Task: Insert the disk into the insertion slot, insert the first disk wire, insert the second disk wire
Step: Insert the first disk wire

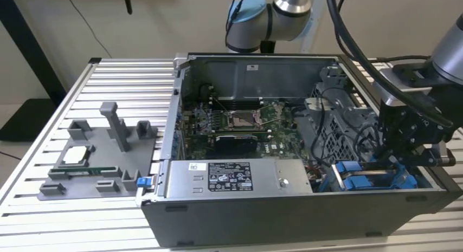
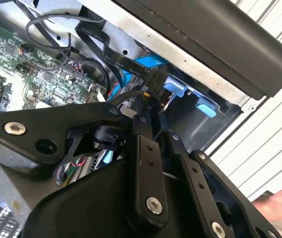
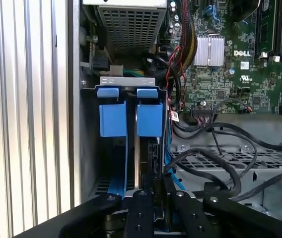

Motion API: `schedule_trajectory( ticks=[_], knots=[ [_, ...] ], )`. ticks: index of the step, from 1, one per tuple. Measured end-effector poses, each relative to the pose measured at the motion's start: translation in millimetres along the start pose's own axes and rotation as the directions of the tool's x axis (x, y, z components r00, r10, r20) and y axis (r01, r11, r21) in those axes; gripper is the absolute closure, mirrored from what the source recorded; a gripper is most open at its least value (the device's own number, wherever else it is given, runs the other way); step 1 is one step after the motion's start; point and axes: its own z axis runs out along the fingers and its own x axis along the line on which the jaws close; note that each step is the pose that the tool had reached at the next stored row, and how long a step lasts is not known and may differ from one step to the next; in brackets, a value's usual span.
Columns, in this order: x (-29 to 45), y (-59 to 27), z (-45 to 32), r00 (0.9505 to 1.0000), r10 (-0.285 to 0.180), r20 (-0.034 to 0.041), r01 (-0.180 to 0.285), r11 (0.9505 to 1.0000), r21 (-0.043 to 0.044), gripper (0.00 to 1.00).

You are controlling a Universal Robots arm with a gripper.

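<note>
The disk stands edge-on inside the insertion slot, its blue carrier tabs showing at the mouth. In the exterior view the blue carrier sits in the bay at the case's front corner on the exterior view's right. My gripper hangs right over the disk's edge, its black fingers close together on a black wire connector. A second flat black cable ends in a connector against the blue carrier. Whether either plug is fully seated is hidden.
The open computer case lies on a slatted metal table. A grey power supply box with a sticker sits beside the bay. Loose black cables and the motherboard crowd the space. A grey fixture holds parts at the exterior view's left.
</note>
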Motion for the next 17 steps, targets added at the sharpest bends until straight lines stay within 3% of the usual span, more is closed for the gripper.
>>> schedule_trajectory(
  ticks=[4, 5, 17],
  knots=[
    [-0.1, -0.2, 1.6, 1.0000, 0.000, 0.0021, 0.000, 1.0000, 0.0000, 1.00],
    [0.0, -0.2, 1.6, 1.0000, 0.000, 0.0025, 0.000, 1.0000, 0.0000, 0.00],
    [-1.4, -0.1, -12.4, 1.0000, 0.001, 0.0011, -0.001, 1.0000, 0.0000, 0.00]
  ],
)
